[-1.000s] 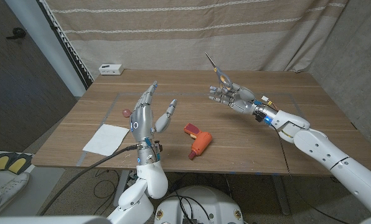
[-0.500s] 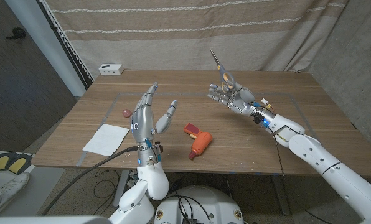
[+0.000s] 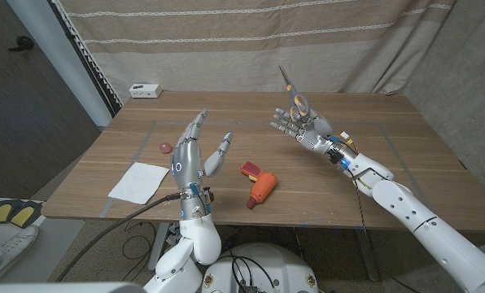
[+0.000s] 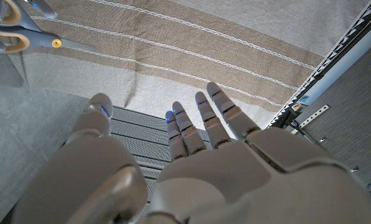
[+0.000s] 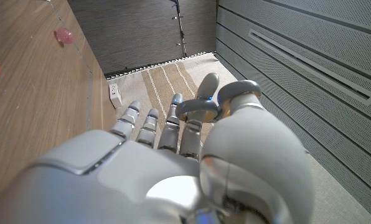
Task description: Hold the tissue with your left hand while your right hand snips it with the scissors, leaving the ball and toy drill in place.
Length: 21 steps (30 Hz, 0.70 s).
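Note:
A white tissue [image 3: 138, 181] lies flat near the table's front left edge. A small pink ball [image 3: 164, 147] [image 5: 64, 36] sits just beyond it. The orange and red toy drill [image 3: 259, 184] lies at the middle front. My left hand [image 3: 192, 155] [image 4: 204, 168] is raised above the table between tissue and drill, fingers apart, holding nothing. My right hand [image 3: 296, 124] [image 5: 173, 162] is lifted over the right half and holds the scissors [image 3: 293, 91] [image 4: 14, 31], blades pointing up and back.
A white box [image 3: 145, 89] [image 5: 114, 92] stands at the table's [image 3: 226, 110] back left corner. A striped curtain [image 3: 251, 41] hangs close behind the table. Pale tape lines mark the tabletop. A dark wall panel stands at the left.
The right hand's scissors have tipped a little more upright and its forearm has drawn in slightly. The left hand has drifted a touch to the right. Tissue, ball and drill have not moved.

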Each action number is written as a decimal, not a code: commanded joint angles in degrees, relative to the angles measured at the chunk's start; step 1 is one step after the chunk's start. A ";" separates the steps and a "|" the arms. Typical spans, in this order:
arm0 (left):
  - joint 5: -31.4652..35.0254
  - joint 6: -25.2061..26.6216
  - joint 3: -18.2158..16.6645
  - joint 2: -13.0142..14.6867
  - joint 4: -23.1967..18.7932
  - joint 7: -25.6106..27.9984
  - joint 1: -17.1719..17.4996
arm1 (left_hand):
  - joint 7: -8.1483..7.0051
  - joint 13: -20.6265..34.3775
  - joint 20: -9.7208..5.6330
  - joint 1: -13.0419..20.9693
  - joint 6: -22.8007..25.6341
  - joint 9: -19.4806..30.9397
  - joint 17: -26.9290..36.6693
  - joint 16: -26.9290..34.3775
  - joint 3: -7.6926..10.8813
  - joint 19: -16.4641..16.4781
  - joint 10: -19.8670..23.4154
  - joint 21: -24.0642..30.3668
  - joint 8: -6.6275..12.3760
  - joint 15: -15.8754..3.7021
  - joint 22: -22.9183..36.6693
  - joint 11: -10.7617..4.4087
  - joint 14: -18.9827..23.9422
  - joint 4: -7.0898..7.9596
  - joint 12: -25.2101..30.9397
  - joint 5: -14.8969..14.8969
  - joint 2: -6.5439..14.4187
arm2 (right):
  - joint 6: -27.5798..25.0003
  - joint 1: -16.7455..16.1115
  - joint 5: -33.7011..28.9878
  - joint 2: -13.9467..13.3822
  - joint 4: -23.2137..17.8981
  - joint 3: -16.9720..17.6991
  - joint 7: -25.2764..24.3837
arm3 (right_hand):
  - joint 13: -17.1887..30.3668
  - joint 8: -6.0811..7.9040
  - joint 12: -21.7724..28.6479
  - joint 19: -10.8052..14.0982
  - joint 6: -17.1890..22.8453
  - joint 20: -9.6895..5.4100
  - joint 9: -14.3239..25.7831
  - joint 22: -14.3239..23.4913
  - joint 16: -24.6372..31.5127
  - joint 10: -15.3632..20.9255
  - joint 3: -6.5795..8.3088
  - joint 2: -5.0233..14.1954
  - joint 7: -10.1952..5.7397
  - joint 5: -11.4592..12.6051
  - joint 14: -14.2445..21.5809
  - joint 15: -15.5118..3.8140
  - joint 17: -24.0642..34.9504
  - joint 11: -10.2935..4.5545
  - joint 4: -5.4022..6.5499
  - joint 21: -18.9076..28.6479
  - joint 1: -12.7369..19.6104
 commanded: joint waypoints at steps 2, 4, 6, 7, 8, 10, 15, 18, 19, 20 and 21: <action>0.06 0.35 0.33 0.02 -0.30 0.00 0.19 | -0.10 -0.04 -4.62 0.52 0.50 0.06 0.08 0.39 -0.36 0.05 0.71 -0.13 0.30 -9.62 0.12 -0.06 0.36 0.07 0.22 0.57 0.16 | 1.76 -0.24 0.95 3.31 1.95 0.21 1.86 | -0.01 -0.41 -0.41 0.11 1.38 0.42 -1.47 0.09 -0.01 -0.66 -0.71 -1.32 -0.53 1.21 -0.13 -0.16 0.05 -0.31 -0.44 0.17 0.19; -0.07 0.50 0.47 0.19 -0.37 0.00 0.14 | -0.14 -0.04 -4.61 0.53 0.59 0.05 0.08 0.40 -0.36 0.07 0.75 -0.14 0.32 -9.62 0.12 -0.06 0.40 0.08 0.23 0.57 0.18 | 2.02 -0.15 0.86 3.53 2.18 0.24 2.31 | -0.05 -0.91 -0.49 0.01 0.79 0.53 -2.09 0.08 -0.04 -0.91 -0.81 -1.47 -0.70 1.68 -0.21 -0.15 0.04 -0.35 -0.66 0.10 0.41; -0.15 0.62 0.55 0.32 -0.49 0.00 0.10 | -0.13 -0.04 -4.61 0.53 0.76 0.05 0.08 0.40 -0.37 0.09 0.75 -0.14 0.38 -9.63 0.12 -0.03 0.41 0.08 0.23 0.56 0.19 | 2.19 -0.20 0.87 3.74 2.22 0.33 2.40 | -0.10 -1.55 -0.51 -0.12 0.07 0.60 -2.88 0.08 -0.11 -1.07 -0.94 -1.55 -0.74 2.26 -0.43 -0.13 0.03 -0.40 -0.84 0.02 0.56; -0.03 0.60 0.50 0.23 -0.46 0.00 0.13 | -0.13 -0.04 -4.61 0.54 0.84 0.04 0.08 0.40 -0.37 0.09 0.77 -0.14 0.40 -9.63 0.12 -0.01 0.42 0.08 0.24 0.56 0.20 | 2.24 -0.22 0.97 3.85 2.28 0.39 2.60 | -0.12 -1.79 -0.54 -0.18 -0.19 0.61 -3.19 0.08 -0.12 -1.17 -0.99 -1.59 -0.68 2.49 -0.47 -0.06 0.03 -0.49 -0.91 -0.01 0.63; -0.01 0.58 0.49 0.21 -0.45 0.00 0.13 | -0.14 -0.04 -4.61 0.54 0.86 0.04 0.08 0.40 -0.37 0.09 0.79 -0.15 0.41 -9.63 0.12 0.00 0.42 0.08 0.25 0.56 0.20 | 2.22 -0.23 0.96 3.87 2.29 0.41 2.62 | -0.15 -2.12 -0.66 -0.20 -0.50 0.59 -3.63 0.08 -0.15 -1.55 -1.07 -1.62 -0.78 2.81 -0.59 -0.04 0.03 -0.42 -0.98 -0.03 0.68; 0.06 0.45 0.44 -0.03 -0.36 0.00 0.18 | -0.16 -0.04 -4.63 0.54 0.87 0.04 0.08 0.41 -0.37 0.10 0.85 -0.15 0.41 -9.63 0.12 0.02 0.43 0.09 0.27 0.56 0.20 | 2.66 -0.30 0.98 4.25 2.43 0.52 2.91 | -0.22 -3.08 -0.66 -0.46 -1.21 0.63 -4.93 0.09 -0.12 -1.79 -1.26 -1.55 -0.86 3.73 -0.69 0.03 0.02 -0.45 -1.11 -0.13 0.78; -0.28 0.31 0.66 0.20 -0.35 0.00 0.15 | -0.23 -0.05 -4.68 0.56 1.12 0.03 0.08 0.43 -0.38 0.11 1.02 -0.18 0.47 -9.62 0.12 0.13 0.52 0.09 0.33 0.56 0.22 | 3.14 -0.53 1.08 4.90 2.49 0.61 3.14 | -0.29 -3.19 -0.66 -0.70 1.09 0.48 -6.50 0.08 -0.28 -2.17 -1.30 -1.21 -0.95 4.74 -1.27 -0.09 -0.04 -0.69 -1.33 -0.22 1.14; -0.50 0.25 0.76 0.25 -0.19 0.00 0.10 | -0.28 -0.05 -4.69 0.58 1.26 0.02 0.08 0.44 -0.39 0.11 1.09 -0.19 0.51 -9.62 0.12 0.02 0.54 0.09 0.35 0.56 0.23 | 3.51 -0.65 1.11 5.30 2.76 0.64 3.49 | -0.32 -3.57 -0.66 -0.86 1.24 0.51 -7.16 0.08 -0.33 -2.36 -1.21 -1.01 -0.83 5.12 -1.47 0.00 -0.08 -0.81 -1.52 -0.28 1.48; -0.61 0.31 0.81 0.28 -0.14 0.00 0.05 | -0.35 -0.05 -4.69 0.59 1.36 0.02 0.08 0.44 -0.39 0.11 1.09 -0.20 0.53 -9.62 0.12 -0.06 0.57 0.10 0.34 0.56 0.24 | 3.63 -0.65 1.27 5.53 2.97 0.65 3.86 | -0.33 -3.75 -0.70 -1.07 1.31 0.54 -7.46 0.08 -0.33 -2.54 -1.19 -0.95 -0.86 5.27 -1.49 -0.04 -0.10 -0.99 -1.61 -0.35 1.62; -0.56 0.31 0.79 0.20 -0.07 0.00 0.05 | -0.32 -0.05 -4.69 0.59 1.39 0.01 0.08 0.44 -0.39 0.11 1.16 -0.21 0.54 -9.62 0.12 -0.07 0.58 0.10 0.37 0.56 0.24 | 3.75 -0.72 1.47 5.81 3.08 0.69 4.02 | -0.35 -3.98 -0.74 -1.14 1.31 0.50 -7.80 0.08 -0.37 -2.75 -1.20 -0.93 -1.01 5.44 -1.65 -0.09 -0.11 -1.03 -1.68 -0.36 1.72; -0.68 0.22 0.80 0.21 -0.02 0.00 0.01 | -0.35 -0.05 -4.68 0.60 1.46 0.01 0.08 0.44 -0.39 0.11 1.21 -0.21 0.56 -9.62 0.12 -0.10 0.58 0.10 0.39 0.55 0.25 | 4.02 -0.84 1.45 6.03 3.12 0.74 4.04 | -0.35 -4.04 -0.75 -1.15 1.49 0.52 -7.99 0.07 -0.38 -2.83 -1.21 -0.93 -1.02 5.53 -1.71 -0.06 -0.12 -0.96 -1.73 -0.36 1.78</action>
